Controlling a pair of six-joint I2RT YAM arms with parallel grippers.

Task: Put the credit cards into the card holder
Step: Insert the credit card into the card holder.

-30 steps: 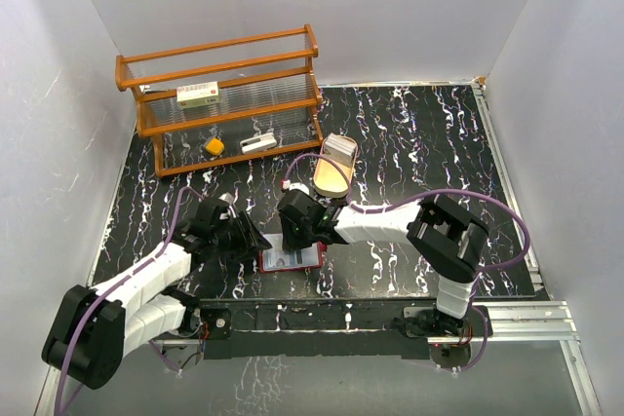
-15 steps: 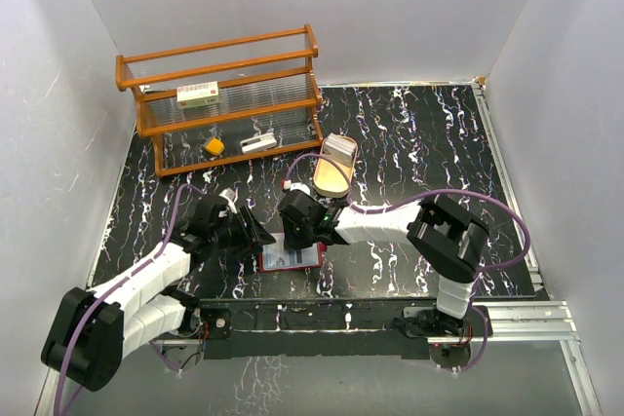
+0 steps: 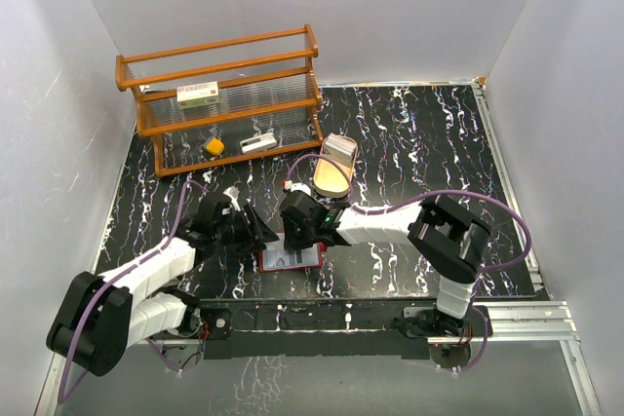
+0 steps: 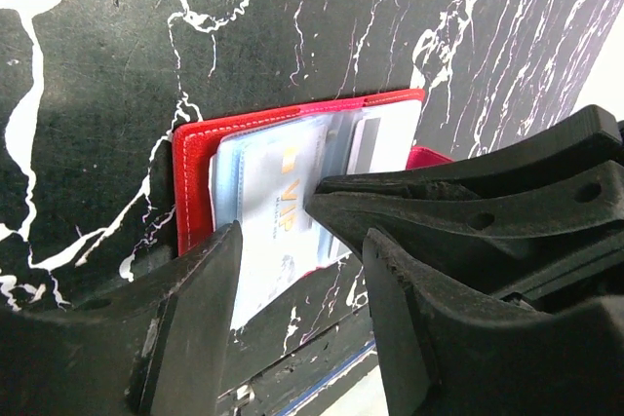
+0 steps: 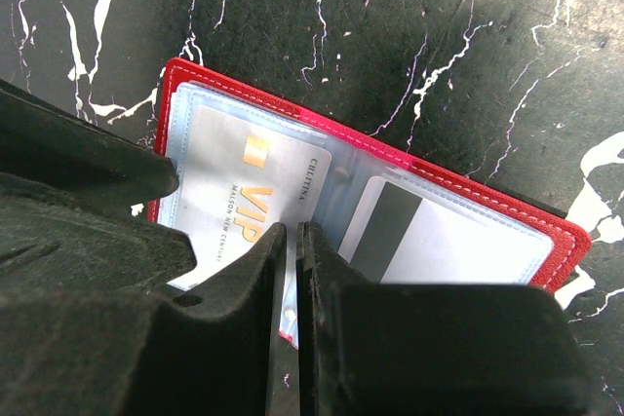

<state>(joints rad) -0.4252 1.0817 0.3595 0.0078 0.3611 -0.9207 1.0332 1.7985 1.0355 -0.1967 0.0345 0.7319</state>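
Observation:
The red card holder (image 3: 292, 258) lies open and flat near the table's front edge. Its clear pockets hold two pale credit cards, one printed VIP (image 5: 239, 207) and one with a black stripe (image 5: 429, 241). The VIP card (image 4: 273, 202) lies within the holder's edges. My right gripper (image 5: 292, 231) is over the holder's middle fold, its jaws shut to a thin slit with nothing clearly between them. At the holder's left side, my left gripper (image 4: 297, 280) is open, its fingers either side of the VIP card's corner. The right gripper's fingers (image 4: 468, 202) cross just above.
A wooden rack (image 3: 224, 94) stands at the back left with a white red-labelled box (image 3: 198, 94) on it, and a yellow item (image 3: 214, 146) and a small white piece (image 3: 257, 143) below. A tan oval tray (image 3: 332, 170) lies just behind the right gripper. The table's front edge (image 3: 322, 304) is close.
My left gripper has slid right, closer to the holder's left edge. The right gripper's jaws have drawn closer together, and that arm has stayed over the holder.

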